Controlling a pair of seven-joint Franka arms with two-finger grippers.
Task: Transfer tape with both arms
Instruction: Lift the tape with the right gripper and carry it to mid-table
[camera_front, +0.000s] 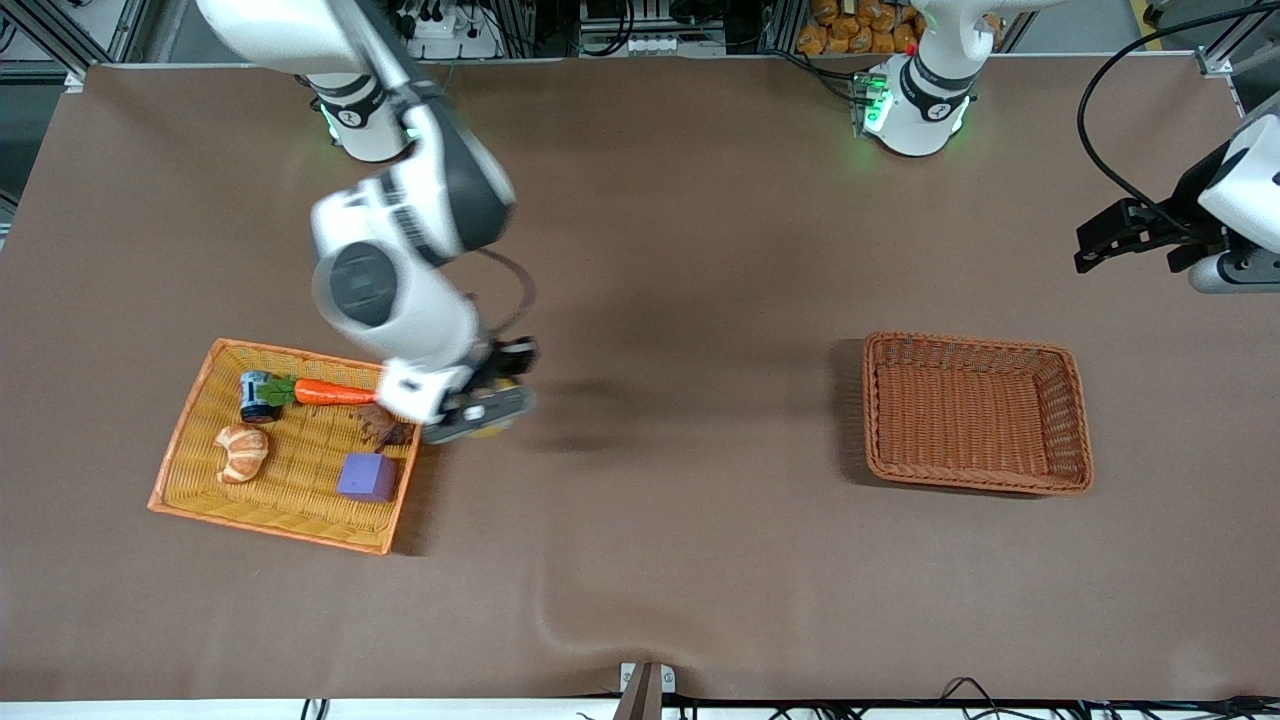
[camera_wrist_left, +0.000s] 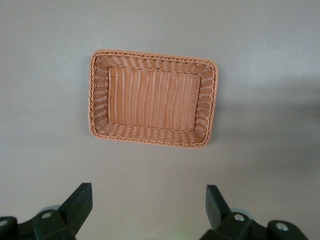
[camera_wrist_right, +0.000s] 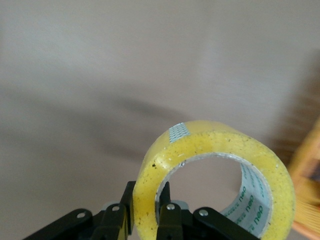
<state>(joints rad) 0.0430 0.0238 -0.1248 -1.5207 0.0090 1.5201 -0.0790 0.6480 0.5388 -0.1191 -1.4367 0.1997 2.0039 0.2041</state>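
Note:
The tape (camera_wrist_right: 216, 148), a yellowish translucent ring with a pale core, hangs in my right gripper (camera_wrist_right: 146, 210). The gripper is shut on the ring's wall, one finger inside the ring and one outside. In the front view the right gripper (camera_front: 487, 402) is up over the table, just beside the yellow tray's edge toward the left arm's end, and the hand hides most of the tape. My left gripper (camera_front: 1108, 240) is open and empty, raised near the left arm's end of the table. In the left wrist view the left gripper (camera_wrist_left: 148, 201) looks down on the brown basket (camera_wrist_left: 150, 56).
The yellow wicker tray (camera_front: 178, 445) holds a carrot (camera_front: 333, 392), a croissant (camera_front: 242, 452), a purple block (camera_front: 366, 476), a small can (camera_front: 256, 394) and a brown object (camera_front: 383, 426). The brown wicker basket (camera_front: 968, 343) stands empty toward the left arm's end.

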